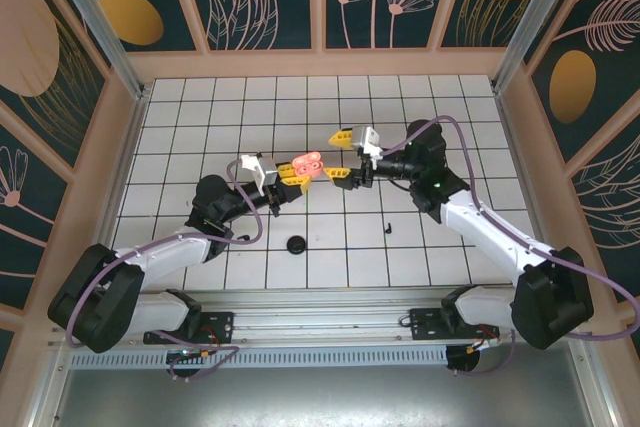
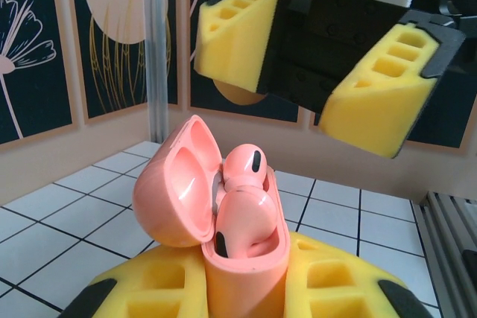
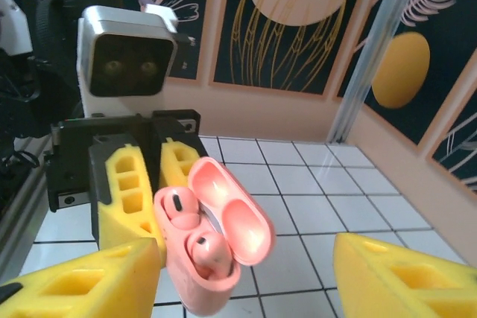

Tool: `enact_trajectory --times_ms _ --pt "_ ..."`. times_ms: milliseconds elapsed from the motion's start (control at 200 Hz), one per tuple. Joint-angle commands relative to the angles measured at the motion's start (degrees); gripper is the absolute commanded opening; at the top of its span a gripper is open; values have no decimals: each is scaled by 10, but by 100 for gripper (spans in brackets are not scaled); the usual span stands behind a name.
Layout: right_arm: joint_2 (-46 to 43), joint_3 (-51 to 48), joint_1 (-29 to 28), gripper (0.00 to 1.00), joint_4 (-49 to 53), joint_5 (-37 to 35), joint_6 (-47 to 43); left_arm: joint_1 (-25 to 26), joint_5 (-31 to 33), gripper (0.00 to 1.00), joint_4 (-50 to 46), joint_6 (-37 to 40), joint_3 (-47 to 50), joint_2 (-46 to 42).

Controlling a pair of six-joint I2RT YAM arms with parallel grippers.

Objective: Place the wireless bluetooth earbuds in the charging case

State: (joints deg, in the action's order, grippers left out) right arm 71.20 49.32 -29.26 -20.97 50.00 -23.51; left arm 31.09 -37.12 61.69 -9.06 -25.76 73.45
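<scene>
Above mid-table, left end effector (image 1: 289,180) clamped on charging case (image 1: 308,162), right end effector (image 1: 342,154) apart.

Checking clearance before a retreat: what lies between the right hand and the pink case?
Nothing. In the left wrist view the open right hand hangs above the case, apart from it, with a bare gap between them and only the far wall behind.
</scene>
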Motion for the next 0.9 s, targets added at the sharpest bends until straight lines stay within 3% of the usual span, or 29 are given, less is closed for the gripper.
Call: enact_trajectory --times_ms 0,390,691,896 --pt "10 7 2 66 26 30 20 1 -16 8 8 11 -5 -11" --pt "82 70 -9 65 64 89 10 1 -21 9 -1 17 -9 -11" --pt "26 44 -18 58 81 114 -43 1 -7 9 -27 25 -13 -6" --pt "-18 1 -13 54 102 84 -45 1 -10 9 -30 22 -14 -2"
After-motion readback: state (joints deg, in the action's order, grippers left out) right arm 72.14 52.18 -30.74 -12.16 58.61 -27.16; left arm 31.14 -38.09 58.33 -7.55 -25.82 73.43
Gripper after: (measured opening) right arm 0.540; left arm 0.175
